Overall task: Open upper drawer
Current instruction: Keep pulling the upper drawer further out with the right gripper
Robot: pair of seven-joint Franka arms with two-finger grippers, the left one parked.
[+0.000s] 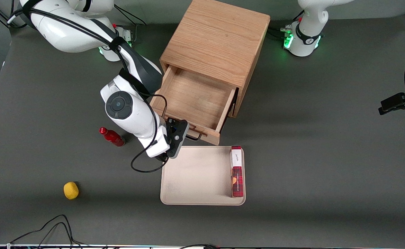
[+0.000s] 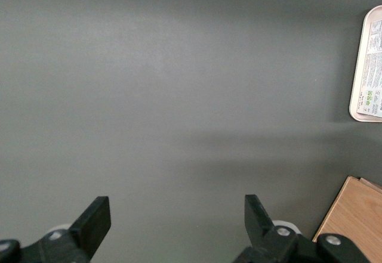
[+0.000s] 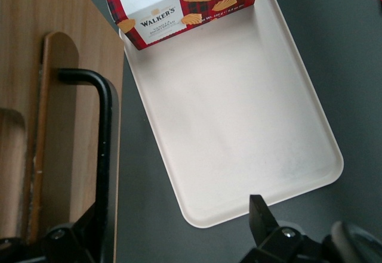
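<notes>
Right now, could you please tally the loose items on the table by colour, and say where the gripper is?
Red: 2, bottle, biscuit box
Yellow: 1, ball
Beige: 1, tray
Total: 4
Gripper: open, at the upper drawer handle.

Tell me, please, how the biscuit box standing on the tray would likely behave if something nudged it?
The biscuit box stands on a narrow edge at the tray's rim, so it may tip flat. It looks like cardboard, probably light and easily dented. The gripper, open, is at the upper drawer's handle, clear of it.
</notes>
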